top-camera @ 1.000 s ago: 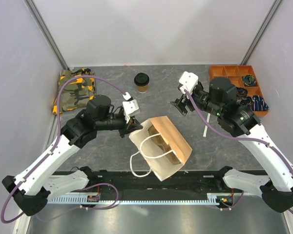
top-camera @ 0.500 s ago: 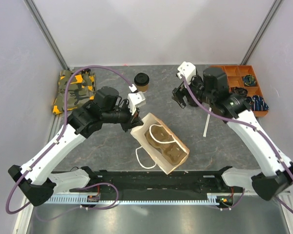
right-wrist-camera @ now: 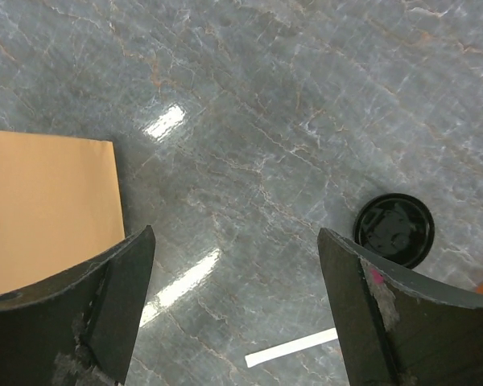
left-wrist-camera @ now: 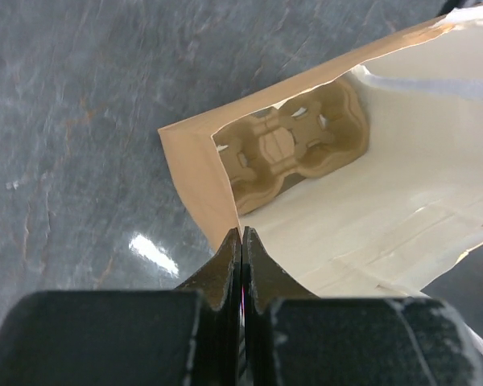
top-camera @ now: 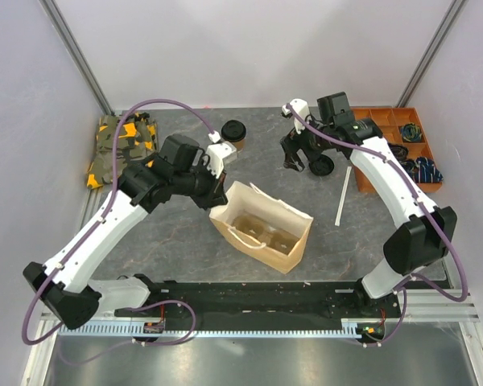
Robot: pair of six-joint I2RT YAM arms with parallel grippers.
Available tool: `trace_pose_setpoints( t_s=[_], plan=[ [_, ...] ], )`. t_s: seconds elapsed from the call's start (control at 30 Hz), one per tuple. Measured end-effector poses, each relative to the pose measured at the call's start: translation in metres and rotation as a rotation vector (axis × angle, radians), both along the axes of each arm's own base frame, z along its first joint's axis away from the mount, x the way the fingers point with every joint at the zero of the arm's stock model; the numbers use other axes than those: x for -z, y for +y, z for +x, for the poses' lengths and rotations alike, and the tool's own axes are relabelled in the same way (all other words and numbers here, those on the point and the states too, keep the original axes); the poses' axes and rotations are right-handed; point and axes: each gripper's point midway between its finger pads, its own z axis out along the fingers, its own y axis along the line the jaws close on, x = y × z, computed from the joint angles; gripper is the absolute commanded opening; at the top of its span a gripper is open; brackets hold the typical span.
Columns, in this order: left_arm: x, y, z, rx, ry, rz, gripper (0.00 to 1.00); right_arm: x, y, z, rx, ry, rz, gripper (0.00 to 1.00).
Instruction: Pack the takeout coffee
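The takeout coffee cup, tan with a black lid, stands at the far middle of the table. In the right wrist view a separate black lid shows. The brown paper bag stands upright and open, with the pulp carrier at its bottom. My left gripper is shut on the bag's left rim. In the left wrist view the gripper pinches the bag's edge and the carrier lies inside. My right gripper hangs open and empty to the right of the cup, above bare table.
An orange parts tray sits at the far right. A camouflage cloth lies at the far left. A white strip lies right of the bag and also shows in the right wrist view. The bag's side shows there too.
My left gripper has turned the bag, so the bag went from lying tilted to upright. My right arm has lowered its gripper.
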Motion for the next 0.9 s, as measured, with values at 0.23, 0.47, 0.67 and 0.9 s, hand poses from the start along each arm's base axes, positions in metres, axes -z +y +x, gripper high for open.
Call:
trace_pose_setpoints(
  t_s=[0.23,0.47,0.67,0.9],
  plan=[
    [0.009,0.007,0.022,-0.084,0.070,-0.003,0.36,0.004,-0.004,0.006,0.008,0.030,-0.005,0.92],
    [-0.001,0.006,0.023,-0.091,0.074,-0.034,1.00,-0.008,-0.006,0.014,0.016,0.012,0.010,0.94],
    [-0.063,0.015,0.055,-0.161,-0.028,-0.153,1.00,-0.014,-0.005,0.008,-0.003,0.032,0.046,0.95],
    [-0.117,0.029,0.121,-0.270,-0.155,-0.228,1.00,-0.042,-0.012,-0.006,0.024,-0.011,0.079,0.96]
  ],
)
